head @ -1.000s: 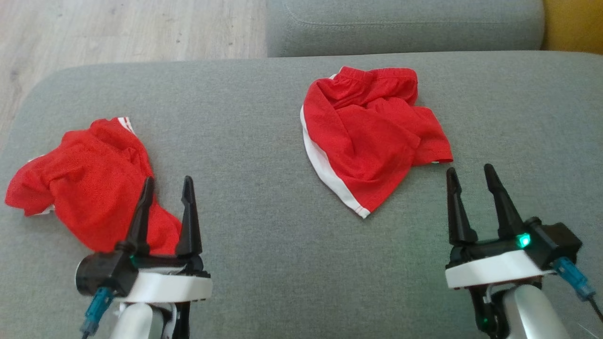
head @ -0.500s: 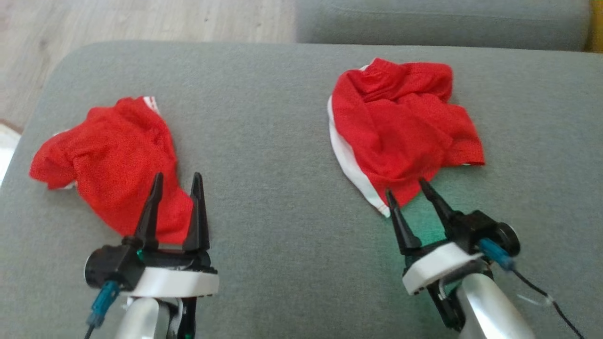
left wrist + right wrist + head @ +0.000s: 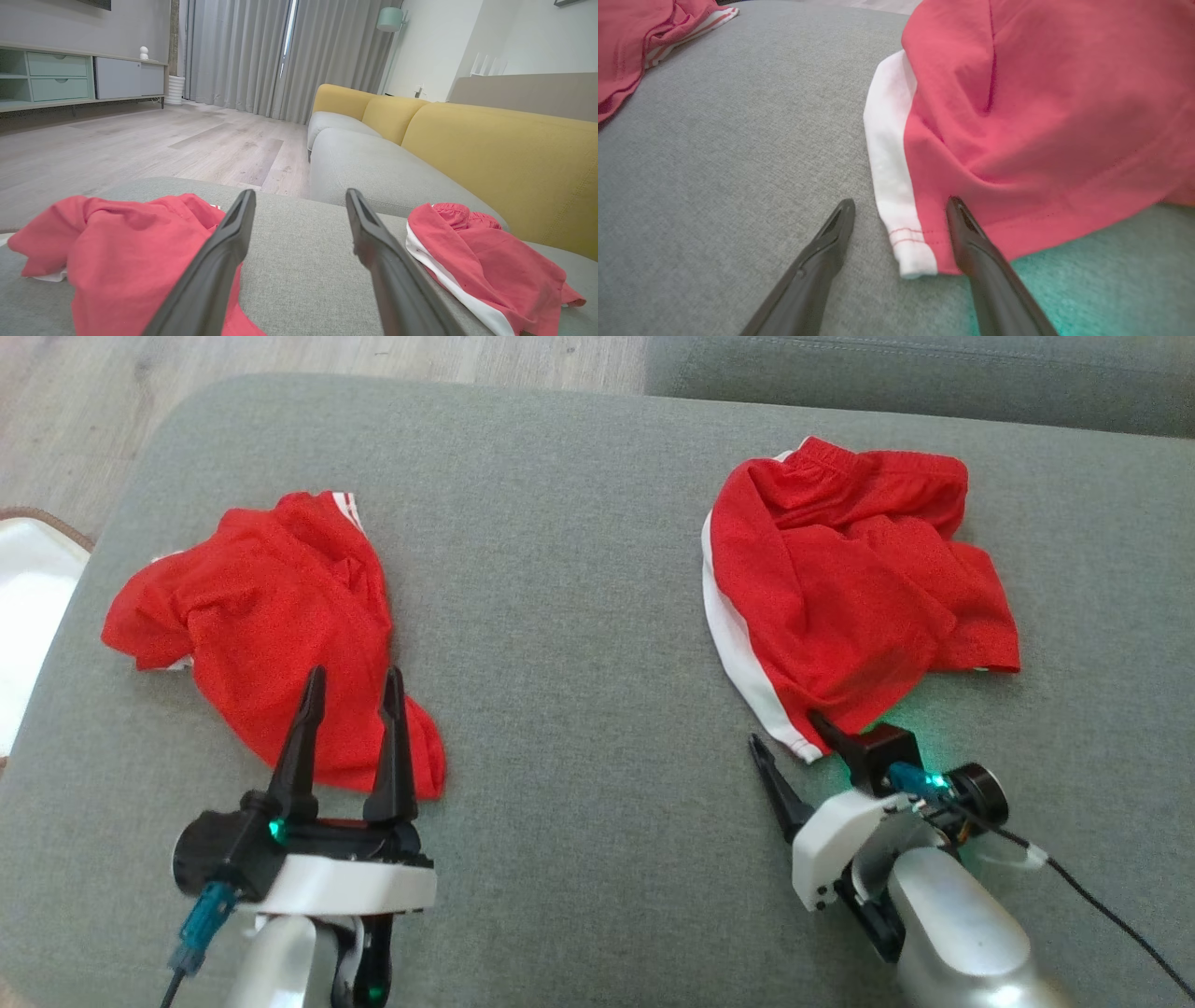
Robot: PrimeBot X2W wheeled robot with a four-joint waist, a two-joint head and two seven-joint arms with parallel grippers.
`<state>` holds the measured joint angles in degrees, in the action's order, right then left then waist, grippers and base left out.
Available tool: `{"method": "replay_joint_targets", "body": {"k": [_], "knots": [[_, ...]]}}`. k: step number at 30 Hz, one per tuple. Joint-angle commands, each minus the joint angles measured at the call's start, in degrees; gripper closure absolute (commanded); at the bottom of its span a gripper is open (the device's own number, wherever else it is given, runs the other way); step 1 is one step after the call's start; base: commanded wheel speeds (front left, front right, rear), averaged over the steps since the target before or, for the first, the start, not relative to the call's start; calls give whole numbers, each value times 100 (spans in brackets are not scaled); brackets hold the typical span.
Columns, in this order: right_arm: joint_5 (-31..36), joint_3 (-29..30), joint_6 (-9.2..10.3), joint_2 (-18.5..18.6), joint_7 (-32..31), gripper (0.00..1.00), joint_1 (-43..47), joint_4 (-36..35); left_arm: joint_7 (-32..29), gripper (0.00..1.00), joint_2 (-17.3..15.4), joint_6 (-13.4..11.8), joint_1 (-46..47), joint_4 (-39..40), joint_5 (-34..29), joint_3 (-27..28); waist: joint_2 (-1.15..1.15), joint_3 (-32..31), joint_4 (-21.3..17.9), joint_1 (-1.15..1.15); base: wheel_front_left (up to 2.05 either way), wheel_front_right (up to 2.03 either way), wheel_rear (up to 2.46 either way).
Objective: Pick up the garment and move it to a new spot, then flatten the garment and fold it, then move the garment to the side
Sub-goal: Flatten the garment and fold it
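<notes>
Right end effector (image 3: 783,727) now nearer, wide open, empty, astride white-trimmed hem corner of right-hand red garment (image 3: 840,597)

Hem of right garment (image 3: 840,597) partly behind right gripper (image 3: 784,728).

The left tool (image 3: 355,672) and right tool (image 3: 784,728) each bore two long black tapered fingers (image 3: 301,747) on a white-and-black block (image 3: 345,891) with a green light (image 3: 276,828). Silvery forearms (image 3: 952,915) carried blue plugs (image 3: 207,915), with a black cable (image 3: 1106,910) at lower right.
</notes>
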<state>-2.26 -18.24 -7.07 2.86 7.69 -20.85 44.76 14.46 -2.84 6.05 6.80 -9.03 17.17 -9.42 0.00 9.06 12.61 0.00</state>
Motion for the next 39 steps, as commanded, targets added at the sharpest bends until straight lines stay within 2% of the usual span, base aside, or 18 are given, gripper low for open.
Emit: {"method": "replay_joint_targets", "body": {"k": [1,2,3,7,13,19,23,26,27,28,30,35,39], "knots": [[-27,-194,-42,1,-115,0,-150,77,53,0,-5,-31,246,177,18,146,0,1,-12,0,0,0,0],[-58,-224,-42,1,-135,33,-176,136,53,0,-5,-42,240,182,22,153,0,-3,-30,0,0,0,0],[-88,-249,-42,1,-136,100,-200,182,53,0,-5,-53,233,188,24,168,0,-3,-60,0,0,0,0],[-86,-168,-42,1,-50,100,-262,340,53,0,-5,-64,241,193,28,209,0,-26,-203,0,0,0,0],[31,433,-42,1,125,100,-168,472,53,0,-4,-71,233,216,37,247,0,-117,-449,0,0,0,0],[603,1864,-42,105,246,100,140,289,53,0,-4,-94,156,266,48,301,0,-238,-782,0,0,0,0],[1065,2960,-42,125,159,100,391,-180,53,0,-4,-97,112,286,53,325,0,-308,-972,0,0,0,0],[1366,3569,-42,70,43,100,510,-616,53,0,-4,-96,107,301,51,330,0,-323,-1067,0,0,0,0],[1435,3719,-42,50,31,81,533,-764,53,0,-4,-91,114,301,49,322,0,-323,-1082,0,0,0,0],[1479,3810,-42,32,26,0,549,-892,53,0,-4,-86,122,299,46,316,0,-324,-1093,0,0,0,0],[1420,3851,-42,10,15,0,560,-1071,53,0,-4,-79,133,293,49,313,0,-330,-1107,0,0,0,0],[856,3435,-42,4,210,0,622,-1387,53,0,-4,-65,127,270,67,302,0,-342,-1099,0,0,0,0],[324,2891,-42,3,441,0,717,-1756,53,0,-4,-62,109,267,78,292,0,-346,-1069,0,0,0,0]]}}
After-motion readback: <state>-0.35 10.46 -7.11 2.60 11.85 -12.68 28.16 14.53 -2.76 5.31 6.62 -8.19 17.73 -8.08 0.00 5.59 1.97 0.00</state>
